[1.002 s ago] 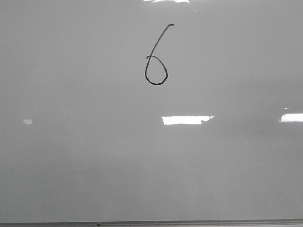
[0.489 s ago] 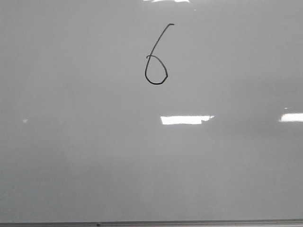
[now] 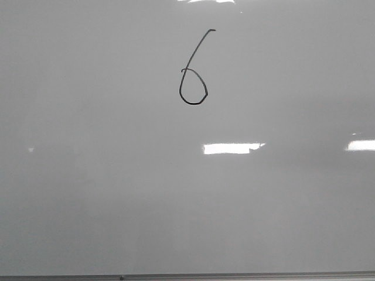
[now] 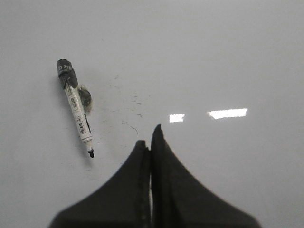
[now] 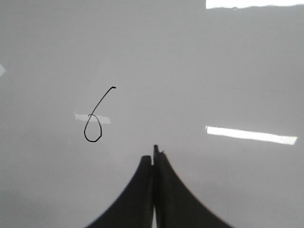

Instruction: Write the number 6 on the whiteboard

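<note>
A thin black number 6 [image 3: 193,70] is drawn on the glossy pale whiteboard [image 3: 117,193], at the upper middle of the front view. It also shows in the right wrist view [image 5: 95,121]. No arm is in the front view. My right gripper [image 5: 153,154] is shut and empty, held over bare whiteboard [image 5: 228,71] apart from the digit. My left gripper [image 4: 148,137] is shut and empty. A black-capped white marker [image 4: 76,107] with its tip bare lies flat on the whiteboard [image 4: 228,57] beside the left gripper, apart from it.
The whiteboard's thin grey frame edge [image 3: 187,276] runs along the near side of the front view. Bright rectangular light reflections [image 3: 231,148] lie on the surface. Faint ink smudges [image 4: 128,111] mark the board near the marker.
Only the light reflections on the board have shifted slightly. The digit is unchanged.
</note>
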You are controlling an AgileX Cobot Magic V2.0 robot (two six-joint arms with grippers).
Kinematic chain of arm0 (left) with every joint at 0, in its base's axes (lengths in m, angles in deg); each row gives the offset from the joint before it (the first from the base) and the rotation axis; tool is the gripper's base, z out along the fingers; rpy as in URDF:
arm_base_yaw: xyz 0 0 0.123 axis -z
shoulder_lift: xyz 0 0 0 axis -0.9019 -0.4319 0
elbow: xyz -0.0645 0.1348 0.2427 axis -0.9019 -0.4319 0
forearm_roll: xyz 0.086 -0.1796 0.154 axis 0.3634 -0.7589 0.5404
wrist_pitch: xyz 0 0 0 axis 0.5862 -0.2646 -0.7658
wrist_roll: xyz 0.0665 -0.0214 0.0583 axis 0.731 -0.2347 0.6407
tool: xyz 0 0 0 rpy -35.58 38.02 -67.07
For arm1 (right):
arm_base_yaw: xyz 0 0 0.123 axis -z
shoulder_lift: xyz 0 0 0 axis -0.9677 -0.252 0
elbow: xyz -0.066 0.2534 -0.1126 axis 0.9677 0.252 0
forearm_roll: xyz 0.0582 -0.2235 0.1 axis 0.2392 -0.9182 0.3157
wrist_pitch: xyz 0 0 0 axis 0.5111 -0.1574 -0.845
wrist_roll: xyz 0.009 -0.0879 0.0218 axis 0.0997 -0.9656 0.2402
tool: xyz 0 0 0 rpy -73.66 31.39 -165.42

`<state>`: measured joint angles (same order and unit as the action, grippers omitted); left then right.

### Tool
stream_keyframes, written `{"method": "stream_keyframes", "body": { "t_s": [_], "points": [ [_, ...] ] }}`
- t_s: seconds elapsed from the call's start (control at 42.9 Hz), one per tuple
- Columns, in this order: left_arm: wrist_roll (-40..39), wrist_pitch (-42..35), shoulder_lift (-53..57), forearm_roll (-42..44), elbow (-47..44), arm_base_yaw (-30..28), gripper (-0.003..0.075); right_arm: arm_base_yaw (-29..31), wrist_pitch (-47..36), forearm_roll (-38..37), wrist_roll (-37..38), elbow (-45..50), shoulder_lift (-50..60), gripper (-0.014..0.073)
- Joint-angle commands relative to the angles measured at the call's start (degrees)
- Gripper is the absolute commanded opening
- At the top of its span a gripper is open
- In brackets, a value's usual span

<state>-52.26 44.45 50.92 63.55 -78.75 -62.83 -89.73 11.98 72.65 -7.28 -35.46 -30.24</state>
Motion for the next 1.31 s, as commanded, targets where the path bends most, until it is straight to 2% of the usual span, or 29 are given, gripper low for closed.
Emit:
{"method": "stream_keyframes", "body": {
  "t_s": [0.0,0.186,0.326,0.443,0.723,1.282],
  "points": [
    [-0.72,-5.08,0.81,-0.08,-0.27,0.39,-0.0020,0.37,-4.62,0.05,-0.09,-1.33,-0.41,-0.0060],
    [-0.72,-5.08,0.81,-0.08,-0.27,0.39,-0.0020,0.37,-4.93,-0.45,-0.34,-1.17,-0.41,-0.0060],
    [-0.72,-5.08,0.81,-0.08,-0.27,0.39,-0.0020,0.79,-9.78,-2.24,-0.34,2.75,-0.41,-0.0060],
    [-0.72,-5.08,0.81,-0.08,-0.27,0.39,-0.0020,3.52,-15.88,-2.69,-0.34,8.88,-0.41,-0.0060],
    [-0.72,-5.08,0.81,-0.08,-0.27,0.39,-0.0020,9.91,-17.66,-2.63,-0.29,18.58,0.29,-0.0060],
    [-0.62,-5.08,0.81,-0.08,-0.27,0.39,-0.0020,10.27,-16.18,-2.59,-0.29,18.56,0.87,-0.0060]
  ]
}}
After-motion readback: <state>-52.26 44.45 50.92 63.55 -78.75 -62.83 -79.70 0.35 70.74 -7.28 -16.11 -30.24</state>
